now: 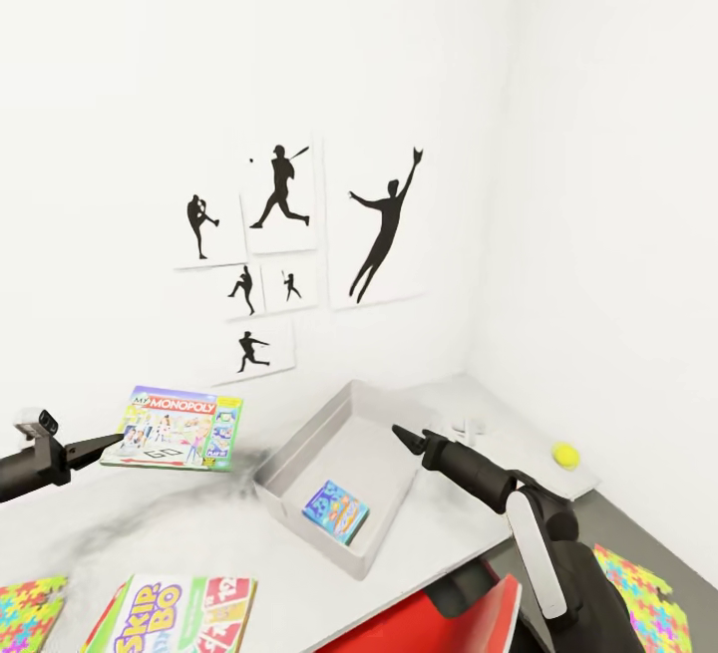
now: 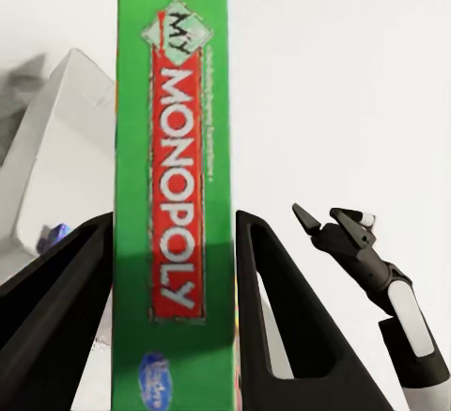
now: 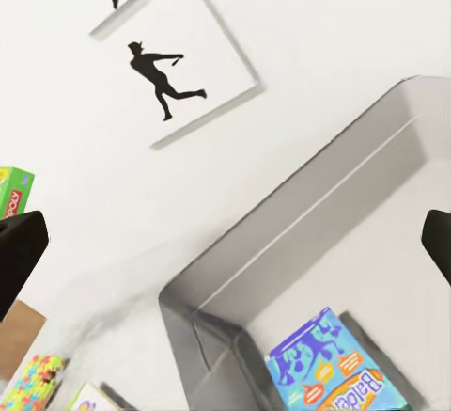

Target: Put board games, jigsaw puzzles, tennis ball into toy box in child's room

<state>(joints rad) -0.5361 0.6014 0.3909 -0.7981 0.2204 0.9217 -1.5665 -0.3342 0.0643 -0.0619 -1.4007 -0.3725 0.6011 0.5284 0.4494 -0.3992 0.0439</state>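
At the worktop's [image 1: 189, 533] near left corner a jigsaw puzzle [image 1: 28, 611] is cut off by the frame, and the Skip-Bo box [image 1: 179, 616] beside it loses its near end too. Your left end effector [image 1: 112, 446] pinches the Monopoly box [image 1: 178, 428] by its edge, held flat above the worktop, long axis running toward the toy box [image 1: 349, 474]. Inside the toy box the blue board game [image 1: 336, 511] lies flat near the front wall. Your right end effector [image 1: 404, 436] hangs over the tray with its fingers spread. The tennis ball [image 1: 565, 455] sits at the far right corner; a second puzzle [image 1: 643, 598] is half hidden behind your right arm.
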